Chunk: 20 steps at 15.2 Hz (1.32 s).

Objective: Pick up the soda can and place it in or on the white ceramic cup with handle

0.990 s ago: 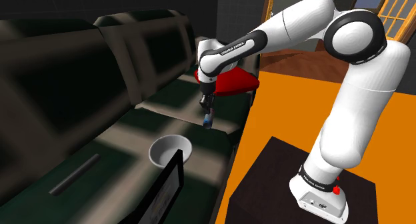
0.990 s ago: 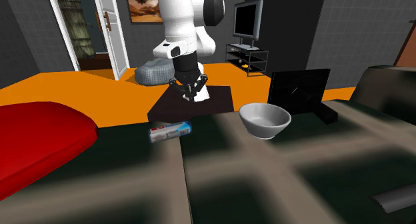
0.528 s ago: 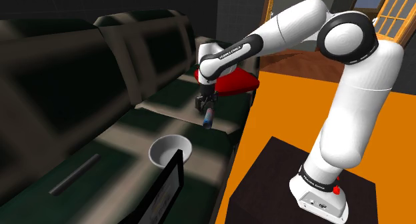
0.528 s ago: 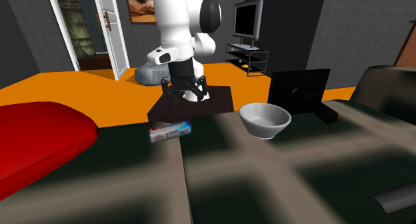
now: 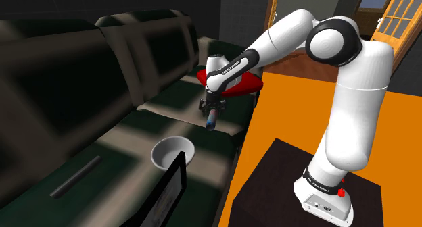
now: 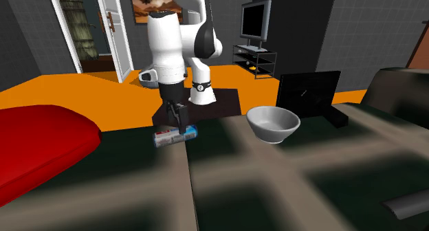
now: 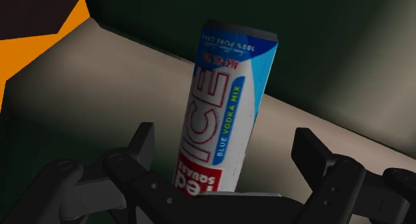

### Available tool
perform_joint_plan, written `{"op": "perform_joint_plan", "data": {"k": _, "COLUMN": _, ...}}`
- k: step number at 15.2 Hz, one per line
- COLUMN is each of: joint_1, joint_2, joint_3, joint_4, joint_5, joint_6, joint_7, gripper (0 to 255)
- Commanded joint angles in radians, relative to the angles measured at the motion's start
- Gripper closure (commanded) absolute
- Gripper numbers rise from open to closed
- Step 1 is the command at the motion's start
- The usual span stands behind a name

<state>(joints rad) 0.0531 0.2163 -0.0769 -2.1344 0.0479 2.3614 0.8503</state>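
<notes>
Wrist view: soda can (image 7: 227, 109) lay on its side on the sofa's seat cushion (image 7: 100, 89), between the fingers (image 7: 143, 149) of the gripper (image 7: 226, 137). I noted both fingers spread wide with a gap on either side of the can, nothing held. The can's long axis ran out from the palm, slightly slanted, with the red end nearest the palm and the blue end pointing away. The label read ICE along the length.

Second exterior view: can (image 6: 175, 135) flat near the seat's front edge, axis along that edge, blue end toward the bowl-shaped white cup (image 6: 273, 122), which stood upright and well apart. Gripper (image 6: 180, 122) was down at the can.

Shoulder view agreed: gripper (image 5: 212, 111) over can (image 5: 212, 123), cup (image 5: 173, 153) farther along the seat.
</notes>
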Motion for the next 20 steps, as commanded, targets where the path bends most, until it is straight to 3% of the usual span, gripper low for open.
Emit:
{"op": "perform_joint_plan", "data": {"k": 1, "joint_1": 0.001, "joint_2": 0.018, "joint_3": -0.004, "joint_4": -0.005, "joint_5": 0.001, "joint_6": 0.026, "joint_7": 0.027, "gripper": 0}}
{"op": "perform_joint_plan", "data": {"k": 6, "joint_1": 0.0, "joint_2": 0.062, "joint_3": -0.002, "joint_4": -0.015, "joint_5": 0.008, "joint_6": 0.079, "joint_7": 0.022, "gripper": 0}}
{"op": "perform_joint_plan", "data": {"k": 13, "joint_1": 0.0, "joint_2": 0.062, "joint_3": -0.002, "joint_4": -0.014, "joint_5": 0.008, "joint_6": 0.079, "joint_7": 0.022, "gripper": 0}}
{"op": "perform_joint_plan", "data": {"k": 14, "joint_1": 0.0, "joint_2": 0.062, "joint_3": -0.002, "joint_4": -0.014, "joint_5": 0.008, "joint_6": 0.079, "joint_7": 0.022, "gripper": 255}}
{"op": "perform_joint_plan", "data": {"k": 20, "joint_1": 0.0, "joint_2": 0.062, "joint_3": -0.002, "joint_4": -0.014, "joint_5": 0.008, "joint_6": 0.079, "joint_7": 0.022, "gripper": 255}}
